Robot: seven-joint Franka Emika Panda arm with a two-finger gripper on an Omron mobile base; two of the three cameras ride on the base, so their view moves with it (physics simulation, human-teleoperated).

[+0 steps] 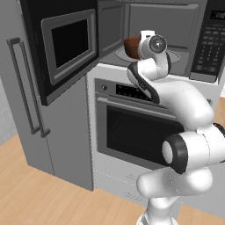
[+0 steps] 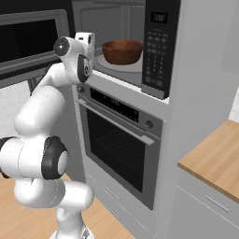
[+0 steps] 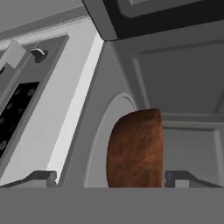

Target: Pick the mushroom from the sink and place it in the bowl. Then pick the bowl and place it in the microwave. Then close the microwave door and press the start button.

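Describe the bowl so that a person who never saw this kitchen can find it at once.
Look at the open microwave built in above the oven. On its round glass turntable sits the bowl, with the open gripper just in front. It is round, deep and reddish-brown like wood, the only warm colour among grey and black surfaces.

Open microwave [image 2: 122, 28] mouth free but for my open gripper and bowl [image 2: 122, 50] on turntable; door [image 1: 66, 44] swung wide left.
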